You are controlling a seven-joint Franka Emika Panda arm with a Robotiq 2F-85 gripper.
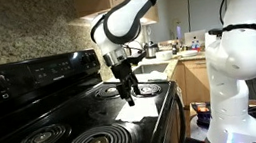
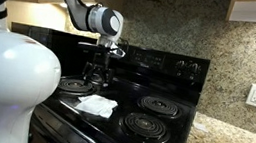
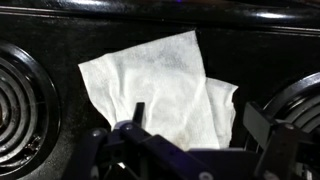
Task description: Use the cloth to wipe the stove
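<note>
I see the cloth [image 3: 155, 85], whitish and soft, lying loosely spread with one edge folded over. It rests on the glossy black top of the stove [image 2: 125, 93], between two spiral coil burners [image 2: 160, 106].

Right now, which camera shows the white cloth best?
The wrist view: the cloth fills much of the frame, lying on the stove between burners. In both exterior views it is only a small white patch.

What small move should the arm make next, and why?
Probably lower straight down onto the cloth, ready to close. The pincer hangs open just above it, and the cloth lies loose on the stove, not held.
</note>
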